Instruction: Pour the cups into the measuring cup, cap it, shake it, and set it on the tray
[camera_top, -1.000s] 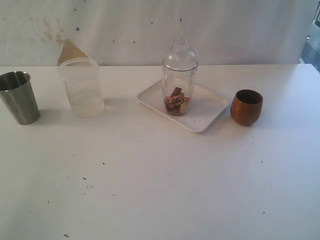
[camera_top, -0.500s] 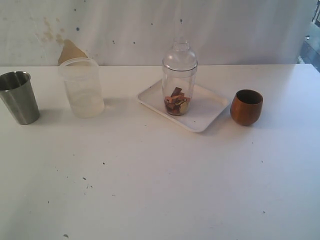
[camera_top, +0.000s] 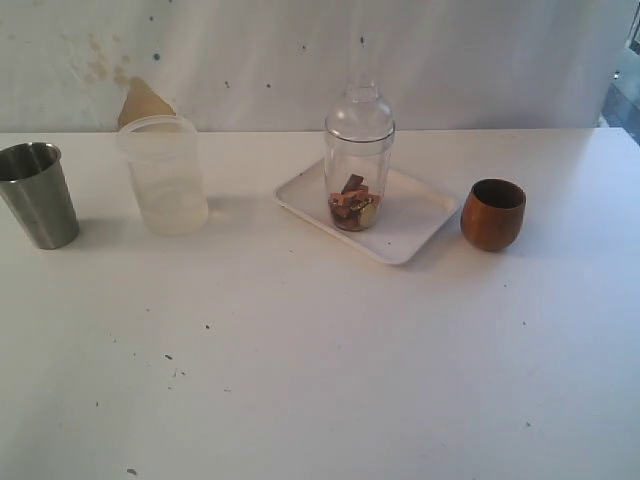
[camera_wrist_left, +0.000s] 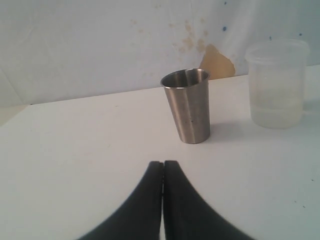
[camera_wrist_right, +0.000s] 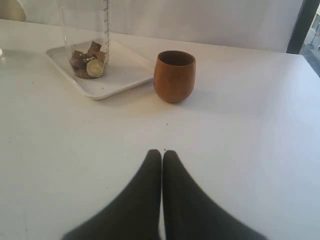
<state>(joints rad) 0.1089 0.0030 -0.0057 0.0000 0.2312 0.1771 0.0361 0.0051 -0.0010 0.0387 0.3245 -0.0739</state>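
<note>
Step check: to me this reads as the end of the run. Pour, cap, shake and set-down all look done.

- Your left hand: tips pressed together, holding nothing, well above the white surface.
- The steel cup stands ahead of it, upright at the far 9 o'clock of the outside view. It's tapered and shiny. I can't see to its bottom.
- Plastic tub, at the steel cup's 3 o'clock and apart from it: wide, frosted, translucent. Not part of the job.
- Measuring cup: clear and straight-sided, with a domed clear lid on. It stands upright on the tray, and brown chunks plus one gold disc lie in its bottom.
- The tray is flat and white, with rounded corners and a shallow rim.
- Wooden cup, at the tray's 3 o'clock and just beside it, not touching: rounded, smooth, reddish-brown, upright.
- Your right hand: tips together, empty, with the wooden cup ahead.

Next move: no grasp needed, I'd say. Confirm the lid is seated; I can't judge the seal from here.
</note>
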